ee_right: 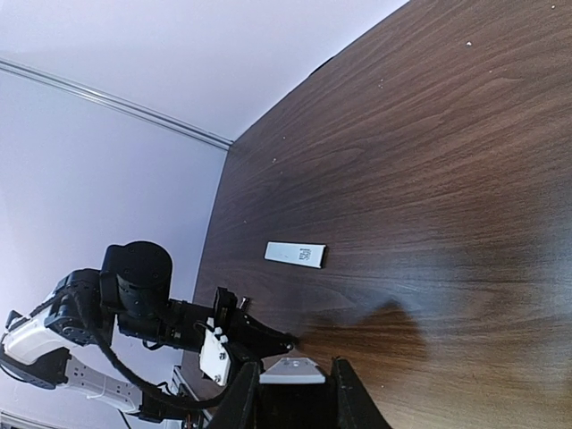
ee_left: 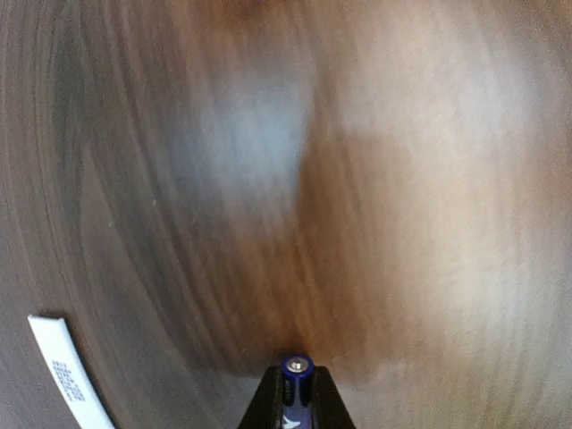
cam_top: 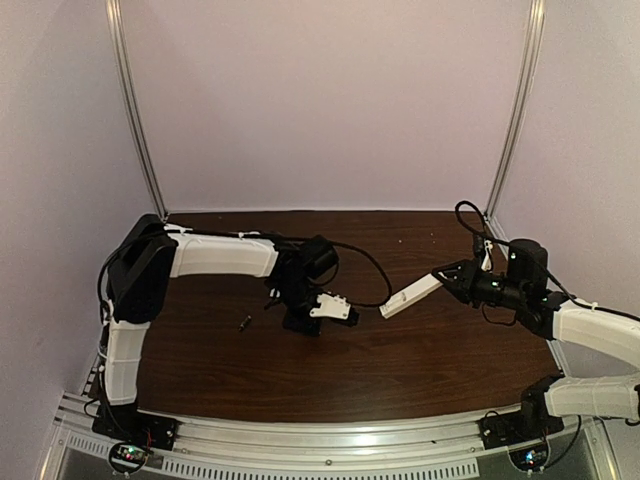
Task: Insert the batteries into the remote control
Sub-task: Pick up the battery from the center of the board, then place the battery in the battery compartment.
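I am watching the left fingers [ee_left: 264, 409] pinching a bluish-purple cylindrical battery [ee_left: 297, 382] between them. They are closing tight on both its sides, and its metal end cap is poking out just past the tips. The dark wooden tabletop [cam_top: 400, 360] beyond it is showing only as a blur in the left wrist view. A thin flat white strip [ee_left: 67, 380] with small print is lying on the wood off to the left of that grip. The right fingers [ee_right: 243, 402] are clamping one end of the slim white rectangular plastic remote control [cam_top: 412, 296]. The rest of the bar is sticking out toward the left arm and casting a shadow on the wood. A small dark cylindrical battery [cam_top: 243, 322] is lying loose on the tabletop, near the left fingers and well apart from the remote.
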You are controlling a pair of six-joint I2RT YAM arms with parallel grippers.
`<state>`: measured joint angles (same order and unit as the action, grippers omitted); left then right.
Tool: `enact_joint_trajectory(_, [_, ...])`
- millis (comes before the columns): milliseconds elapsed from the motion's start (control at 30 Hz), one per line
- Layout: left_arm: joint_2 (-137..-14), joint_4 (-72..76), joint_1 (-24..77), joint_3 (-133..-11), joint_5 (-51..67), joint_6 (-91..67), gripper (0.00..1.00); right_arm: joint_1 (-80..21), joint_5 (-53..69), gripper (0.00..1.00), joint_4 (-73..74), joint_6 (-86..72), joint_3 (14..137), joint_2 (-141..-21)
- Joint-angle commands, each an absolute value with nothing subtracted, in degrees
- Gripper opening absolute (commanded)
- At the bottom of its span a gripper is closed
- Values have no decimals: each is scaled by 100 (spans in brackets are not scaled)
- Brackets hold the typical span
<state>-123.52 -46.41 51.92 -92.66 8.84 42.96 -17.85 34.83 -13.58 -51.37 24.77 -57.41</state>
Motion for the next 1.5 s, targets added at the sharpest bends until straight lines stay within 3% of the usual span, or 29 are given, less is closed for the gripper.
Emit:
enact_joint_trajectory(0, [-11752,-4329,5374,-9261,1416,3177,0,-1748,3630,0,-1537,-5152,2399,-5783])
enact_joint_trajectory(233, [-10022,-2084,5378,-8171,521,1385,0,-1843,3750,0,-1458,-5213,2538,-5983])
enact_joint_trajectory(433, [-8535,541,5395,-6388,630,70,0,-2151,3866,0,-835,-5081,3088,-6509])
enact_joint_trajectory(600, [-8683,726,5509,-6092,1313,-62,0,-2441,3802,0,-478,-5041,3401,-6728])
enact_joint_trajectory(1000, [-9438,1932,6299,-5652,1329,-355,0,-3220,3811,0,-531,-5249,3850,-7447])
enact_joint_trajectory(1467, [-9979,1848,6336,-5652,1162,-492,0,-3338,3849,0,-654,-5417,4013,-7638])
